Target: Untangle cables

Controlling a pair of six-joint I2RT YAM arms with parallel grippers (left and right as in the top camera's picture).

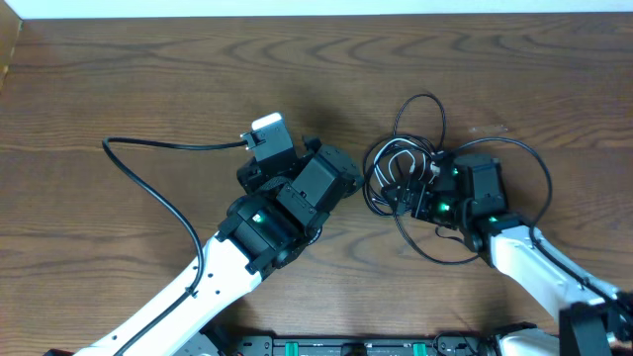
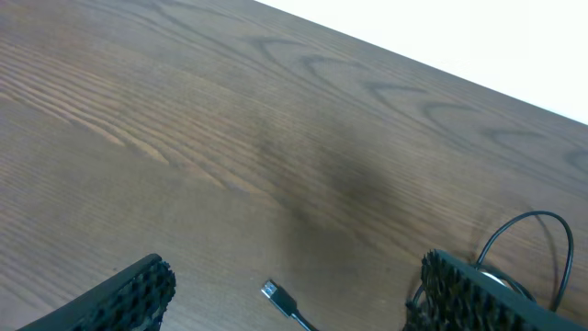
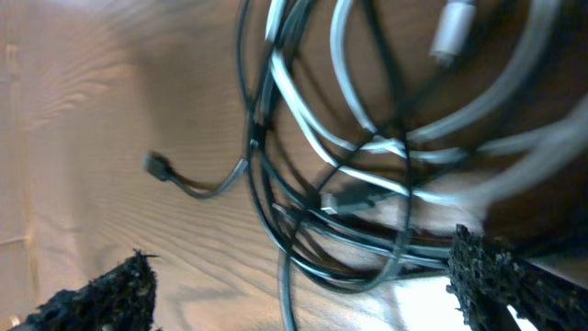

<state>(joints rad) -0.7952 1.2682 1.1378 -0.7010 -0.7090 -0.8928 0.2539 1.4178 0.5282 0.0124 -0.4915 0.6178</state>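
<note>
The black cable (image 3: 250,110) and white cable (image 3: 450,32) lie knotted toward the table's (image 1: 119,79) right edge, under the spread, empty right pincer (image 3: 303,267). The left pincer (image 2: 296,276), also spread, hovers over the plug (image 2: 273,292). Untangling seems barely begun; next, probably pinch 1 strand.

Overhead looks down, wrists close — cables (image 1: 388,170) shared

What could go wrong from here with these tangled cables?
1. The open right claw sits over crossing strands of the black cable and white cable; closing might grab both and tighten the knot.
2. The open left claw is high above the black plug; pulling it hard may drag the whole bundle.
</note>
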